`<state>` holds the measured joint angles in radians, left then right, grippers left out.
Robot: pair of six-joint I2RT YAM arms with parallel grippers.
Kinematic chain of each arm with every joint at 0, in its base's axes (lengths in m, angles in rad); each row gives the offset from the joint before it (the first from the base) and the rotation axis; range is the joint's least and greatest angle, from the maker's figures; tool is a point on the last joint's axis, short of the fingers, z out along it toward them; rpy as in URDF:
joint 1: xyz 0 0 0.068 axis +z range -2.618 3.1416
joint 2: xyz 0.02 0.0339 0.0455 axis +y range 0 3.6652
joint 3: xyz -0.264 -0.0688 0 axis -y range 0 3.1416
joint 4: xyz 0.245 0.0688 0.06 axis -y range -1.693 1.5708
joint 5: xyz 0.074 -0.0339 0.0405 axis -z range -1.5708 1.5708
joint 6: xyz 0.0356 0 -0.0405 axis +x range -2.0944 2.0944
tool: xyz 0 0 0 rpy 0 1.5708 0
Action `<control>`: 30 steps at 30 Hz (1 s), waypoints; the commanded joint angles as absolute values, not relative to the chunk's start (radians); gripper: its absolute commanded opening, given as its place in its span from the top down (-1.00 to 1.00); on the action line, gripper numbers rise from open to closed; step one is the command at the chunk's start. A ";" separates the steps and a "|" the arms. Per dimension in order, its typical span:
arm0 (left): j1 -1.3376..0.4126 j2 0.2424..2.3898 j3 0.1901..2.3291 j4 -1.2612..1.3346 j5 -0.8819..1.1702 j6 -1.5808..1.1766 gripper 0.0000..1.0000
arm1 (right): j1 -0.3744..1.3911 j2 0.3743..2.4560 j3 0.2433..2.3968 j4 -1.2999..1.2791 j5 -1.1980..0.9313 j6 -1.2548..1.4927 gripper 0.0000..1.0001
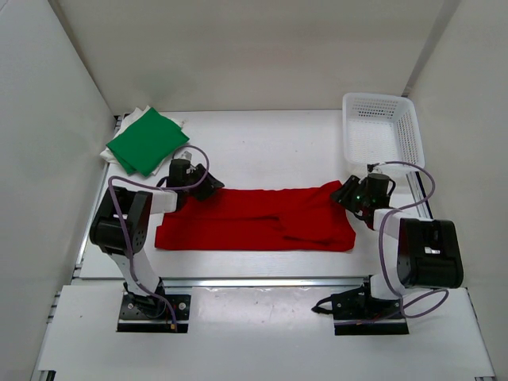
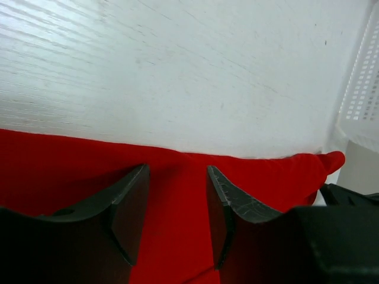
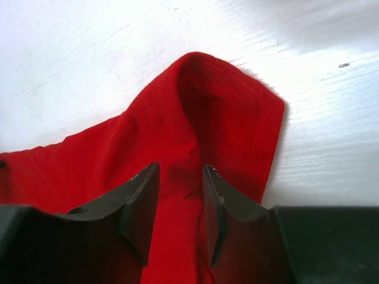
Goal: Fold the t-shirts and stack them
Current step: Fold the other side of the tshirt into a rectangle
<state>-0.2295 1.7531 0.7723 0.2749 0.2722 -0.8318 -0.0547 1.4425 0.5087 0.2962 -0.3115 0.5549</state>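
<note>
Left fingers (image 2: 127, 207) stand parted, hovering low over the far edge of the red t-shirt (image 1: 254, 218), with nothing pinched between them. Right fingers (image 3: 139, 204) are parted too, released, with a little ridge of red cloth puckering up just ahead of their tips at the hemmed end.

The red t-shirt lies as a long band across the surface (image 1: 262, 151), running from one arm to the other, the left fingers at its far-left edge and the right fingers at its far-right corner. It looks to me already narrowed lengthwise, so I judge the next job is a fresh grip for folding the band shorter.

To do this well, I want each pair of fingers low enough to catch every layer at its end, not just the top one. That pucker on the right worries me: I'd bite behind the hem so it can't slip. Then lift both ends evenly and keep the cloth lightly taut so the fold lands square.

Back left, the green t-shirt (image 1: 147, 141) sits folded on the white t-shirt (image 1: 111, 152); that's where red goes. Far right, the basket (image 1: 377, 97) stands close behind the red t-shirt's corner.
</note>
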 commanded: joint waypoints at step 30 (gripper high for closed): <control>-0.268 1.551 0.687 0.316 0.255 -0.841 -0.12 | 0.081 1.054 0.396 0.143 -0.155 0.624 0.83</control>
